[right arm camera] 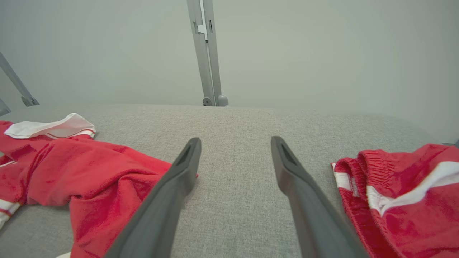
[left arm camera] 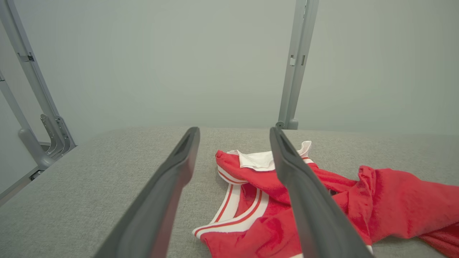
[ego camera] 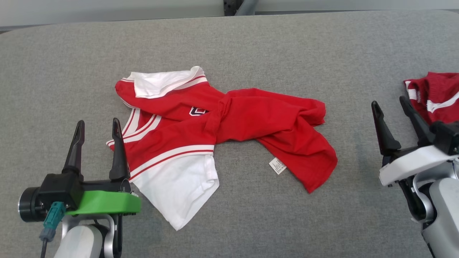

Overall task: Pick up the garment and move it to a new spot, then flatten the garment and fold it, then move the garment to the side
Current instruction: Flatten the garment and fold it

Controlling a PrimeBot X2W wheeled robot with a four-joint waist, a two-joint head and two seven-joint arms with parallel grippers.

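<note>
The red-and-white garment lies crumpled in the middle of the table, its white sleeve (stripe-edged) just beside the left gripper, whose fingers stand spread wide, holding nothing. Over on the right, the right gripper hovers, fingers apart and empty, near a second red piece.
</note>
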